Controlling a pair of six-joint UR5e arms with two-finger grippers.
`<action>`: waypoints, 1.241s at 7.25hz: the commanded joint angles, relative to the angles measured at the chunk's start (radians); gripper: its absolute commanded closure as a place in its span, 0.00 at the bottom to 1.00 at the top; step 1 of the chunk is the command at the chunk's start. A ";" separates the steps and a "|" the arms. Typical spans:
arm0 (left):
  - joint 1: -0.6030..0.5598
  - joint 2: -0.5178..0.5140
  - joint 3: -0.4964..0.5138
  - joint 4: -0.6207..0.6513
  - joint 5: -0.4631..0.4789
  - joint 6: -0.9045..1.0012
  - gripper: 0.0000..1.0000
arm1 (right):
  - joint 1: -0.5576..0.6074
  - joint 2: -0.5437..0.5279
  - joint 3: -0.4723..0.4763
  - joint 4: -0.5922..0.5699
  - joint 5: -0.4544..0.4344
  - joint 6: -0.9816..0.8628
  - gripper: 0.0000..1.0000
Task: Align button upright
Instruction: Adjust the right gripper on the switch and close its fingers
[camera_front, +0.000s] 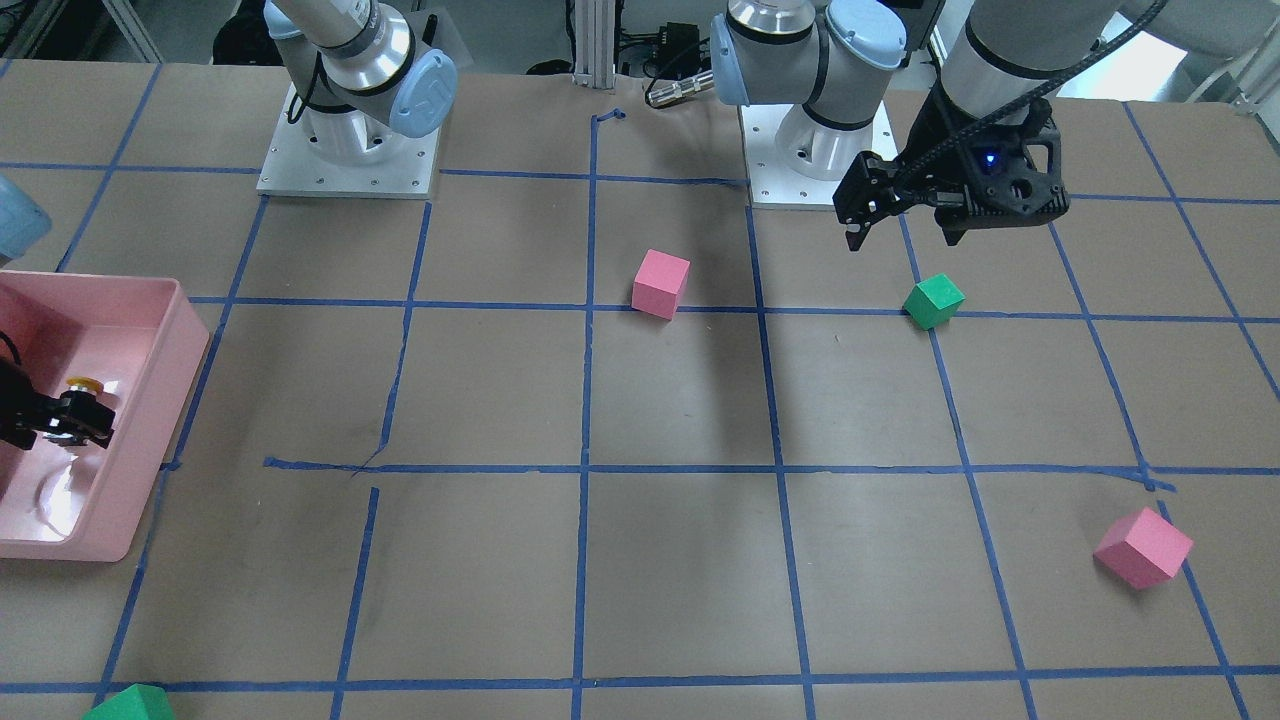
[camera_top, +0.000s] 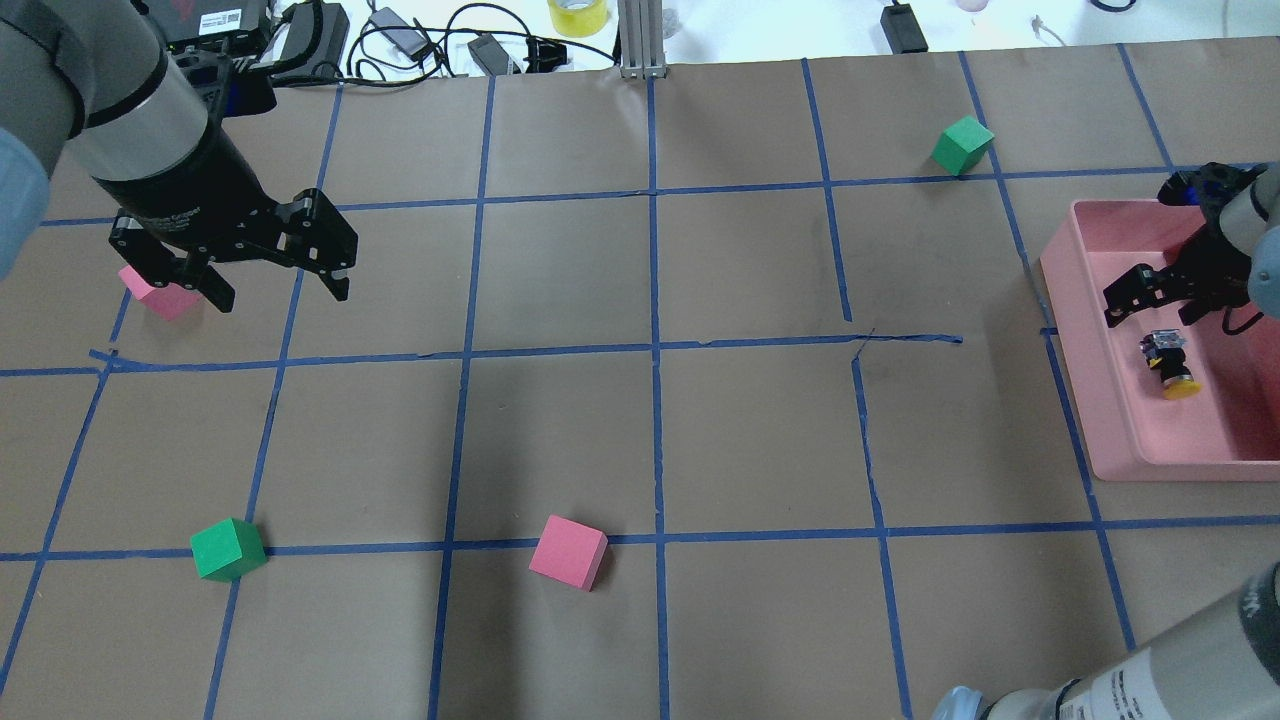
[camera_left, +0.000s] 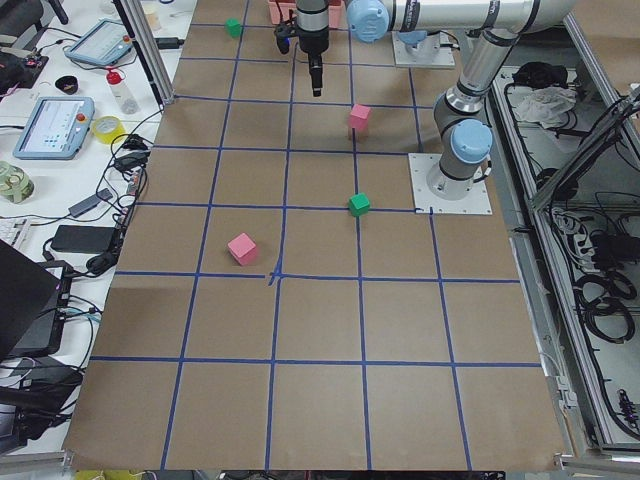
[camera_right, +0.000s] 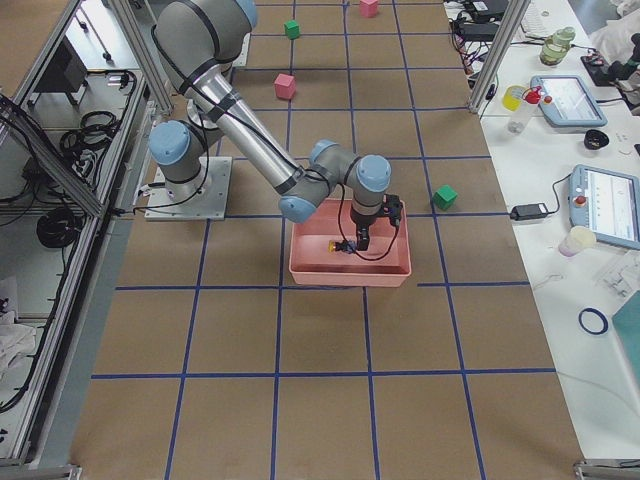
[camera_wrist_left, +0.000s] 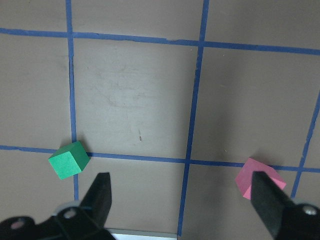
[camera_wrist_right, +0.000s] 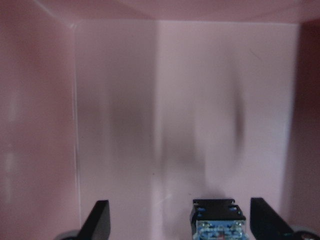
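Note:
The button (camera_top: 1168, 364) lies on its side on the floor of the pink tray (camera_top: 1072, 352), its yellow cap (camera_top: 1182, 388) pointing toward the robot. My right gripper (camera_top: 1155, 306) hangs open just over the button's base end. In the right wrist view the blue base block (camera_wrist_right: 218, 222) shows between the two fingers, nearer the right one, with a gap on each side. In the front-facing view the cap (camera_front: 82, 382) shows just above the right gripper (camera_front: 65, 422). My left gripper (camera_top: 278, 290) is open and empty above the table's left side.
A pink cube (camera_top: 160, 297) sits to the left of the left gripper. A green cube (camera_top: 228, 549) and a second pink cube (camera_top: 568, 551) lie near the robot's side. Another green cube (camera_top: 962, 144) lies beyond the tray. Blue tape lines grid the brown table.

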 joint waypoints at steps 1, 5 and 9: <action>-0.002 0.002 0.002 0.000 -0.002 0.000 0.00 | 0.000 -0.030 -0.012 0.029 -0.003 0.000 0.00; -0.002 0.003 0.002 -0.003 -0.002 0.000 0.00 | 0.000 -0.030 0.003 0.027 0.005 0.047 0.00; -0.002 0.002 -0.001 -0.005 -0.002 0.000 0.00 | 0.000 -0.030 0.030 0.021 0.005 0.048 0.00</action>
